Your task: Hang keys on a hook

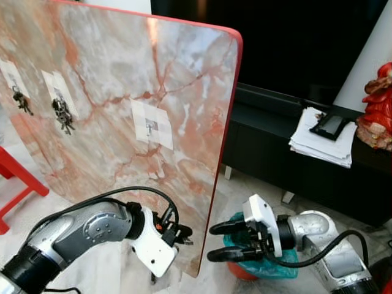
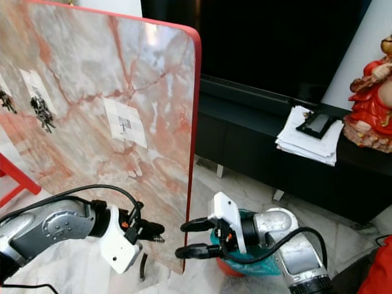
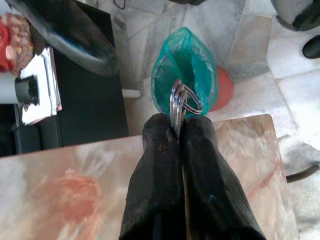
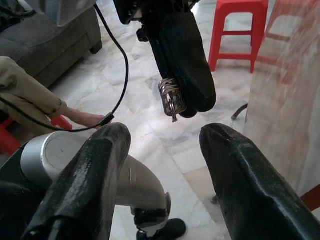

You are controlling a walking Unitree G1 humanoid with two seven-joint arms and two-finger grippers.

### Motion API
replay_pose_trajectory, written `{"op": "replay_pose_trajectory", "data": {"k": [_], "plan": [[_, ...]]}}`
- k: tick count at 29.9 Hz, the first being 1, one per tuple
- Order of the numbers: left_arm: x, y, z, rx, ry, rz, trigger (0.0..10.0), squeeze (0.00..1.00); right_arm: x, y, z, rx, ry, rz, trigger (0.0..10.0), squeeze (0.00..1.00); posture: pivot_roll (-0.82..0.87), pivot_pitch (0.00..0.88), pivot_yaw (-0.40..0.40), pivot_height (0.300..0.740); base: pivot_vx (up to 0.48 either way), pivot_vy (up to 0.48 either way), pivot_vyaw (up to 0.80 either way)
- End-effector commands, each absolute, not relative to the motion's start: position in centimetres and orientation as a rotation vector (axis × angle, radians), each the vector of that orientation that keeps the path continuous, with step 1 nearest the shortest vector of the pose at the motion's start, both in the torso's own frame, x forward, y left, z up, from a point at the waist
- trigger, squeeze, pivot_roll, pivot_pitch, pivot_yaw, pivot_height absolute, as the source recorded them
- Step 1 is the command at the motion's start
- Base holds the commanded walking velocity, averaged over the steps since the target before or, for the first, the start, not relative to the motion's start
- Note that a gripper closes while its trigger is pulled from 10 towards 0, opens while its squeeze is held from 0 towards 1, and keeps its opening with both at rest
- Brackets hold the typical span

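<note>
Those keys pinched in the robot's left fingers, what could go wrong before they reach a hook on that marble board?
1. The left gripper holds the keys only by a thin edge, so they might slip out.
2. The free hook is small and sits well above the gripper, so the ring could miss it.
3. The board stands upright on the floor; a bump from either arm, with the open right gripper near its edge, might shift it.

A stack of papers point(image 1: 323, 139) topped by a black phone point(image 1: 331, 125) sits on a dark TV cabinet point(image 1: 275, 153), beside a red figurine point(image 1: 378, 107); a teal-lined bin point(image 3: 187, 70) stands on the marble floor point(image 4: 150, 100).
</note>
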State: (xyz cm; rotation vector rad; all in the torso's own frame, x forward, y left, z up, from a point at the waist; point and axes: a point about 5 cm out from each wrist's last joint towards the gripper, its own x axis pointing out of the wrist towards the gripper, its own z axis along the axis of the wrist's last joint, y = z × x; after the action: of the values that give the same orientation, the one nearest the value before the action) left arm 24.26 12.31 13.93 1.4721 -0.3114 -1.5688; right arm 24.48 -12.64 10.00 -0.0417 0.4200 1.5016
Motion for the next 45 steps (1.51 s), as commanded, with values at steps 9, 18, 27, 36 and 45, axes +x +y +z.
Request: {"op": "replay_pose_trajectory", "data": {"k": [9,18,27,36,45], "plan": [[24.5,10.6,14.8,1.491,-0.416,-1.619,10.0,0.00,24.7,-12.5,10.6,-0.086,0.426,1.482,10.0,0.00,0.01,0.000,-0.053,0.740,0.000,0.000,0.00],[24.7,9.3,15.6,1.493,-0.491,-1.626,10.0,0.00,24.6,-12.3,11.0,-0.076,0.432,1.505,10.0,0.00,0.01,0.000,-0.055,0.740,0.000,0.000,0.00],[25.0,8.8,16.0,1.494,-0.522,-1.619,10.0,0.00,24.5,-12.2,10.8,-0.080,0.443,1.498,10.0,0.00,0.02,0.002,-0.054,0.740,0.000,0.000,0.00],[25.1,8.1,16.7,1.474,-0.580,-1.591,10.0,0.00,24.5,-12.4,10.6,-0.085,0.457,1.486,10.0,0.00,0.02,0.000,-0.055,0.740,0.000,0.000,0.00],[25.2,7.7,17.1,1.462,-0.621,-1.575,10.0,0.00,24.7,-12.6,10.5,-0.091,0.465,1.464,10.0,0.00,0.01,0.001,-0.055,0.740,0.000,0.000,0.00]]}}
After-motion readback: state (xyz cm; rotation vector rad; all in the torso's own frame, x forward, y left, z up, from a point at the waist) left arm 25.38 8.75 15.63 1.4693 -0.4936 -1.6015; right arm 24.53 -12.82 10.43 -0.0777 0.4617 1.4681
